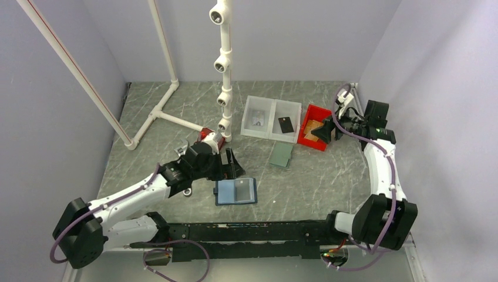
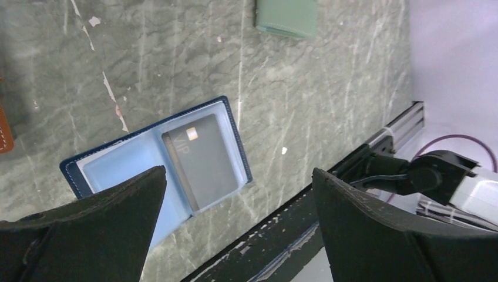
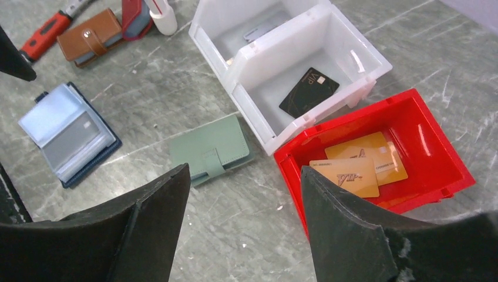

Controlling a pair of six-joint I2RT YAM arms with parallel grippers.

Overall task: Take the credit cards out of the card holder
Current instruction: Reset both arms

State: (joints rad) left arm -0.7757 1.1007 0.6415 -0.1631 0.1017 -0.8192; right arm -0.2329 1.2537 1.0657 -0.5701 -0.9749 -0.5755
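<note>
Card holder point(image 1: 236, 191) lies open near wide-apart left jaws; right jaws gape empty by red bin point(image 3: 437, 147).

Left pincer point(image 2: 238, 176), right pincer point(image 3: 245, 170): both agape

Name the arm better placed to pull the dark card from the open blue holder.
Left. The left claw, open, hovers right by the card holder, where the dark card sits in the pocket. The right claw is far off at the red bin.
</note>
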